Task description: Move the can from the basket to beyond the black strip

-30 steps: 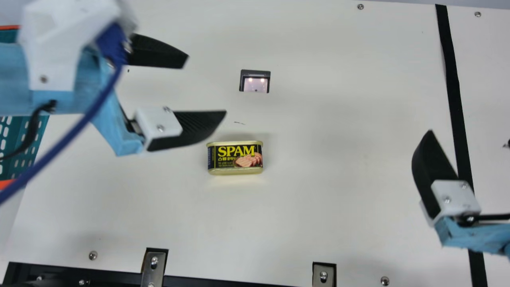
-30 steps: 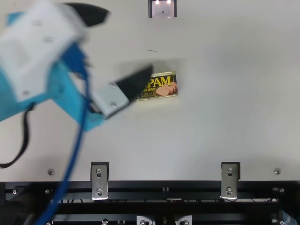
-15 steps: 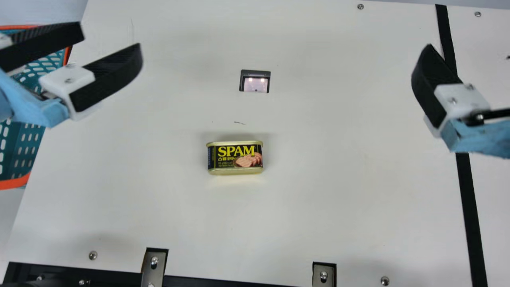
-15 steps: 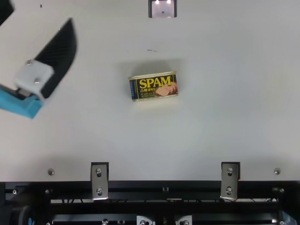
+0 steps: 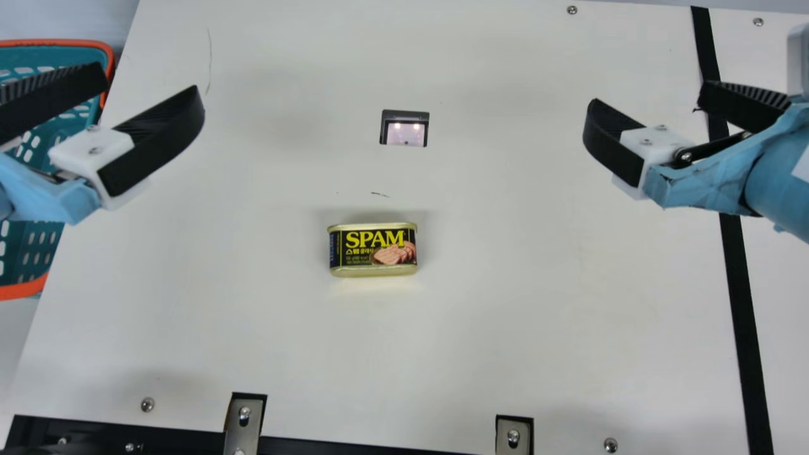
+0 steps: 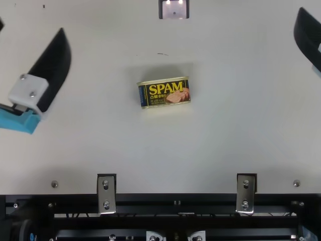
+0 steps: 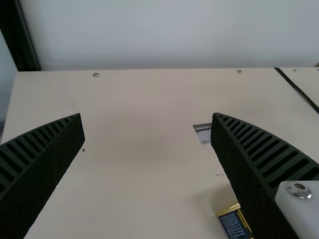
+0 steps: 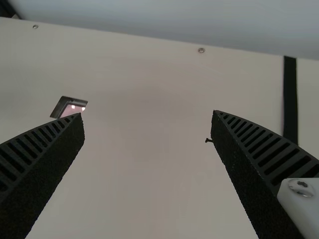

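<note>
Between the spread left fingers [image 5: 158,140] and right fingers [image 5: 610,139] sits the can [image 5: 373,249]; right's just swung closer, probably grabbing next.

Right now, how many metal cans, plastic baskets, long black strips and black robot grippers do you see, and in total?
Gold-and-black metal can: 1
Teal plastic basket with orange rim: 1
Long black strip: 1
Black grippers, left gripper and right gripper: 2
Total: 5

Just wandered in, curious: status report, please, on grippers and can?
Left gripper open, right gripper open, both empty. Can on table, short of black strip. Right arm overhangs strip.
</note>
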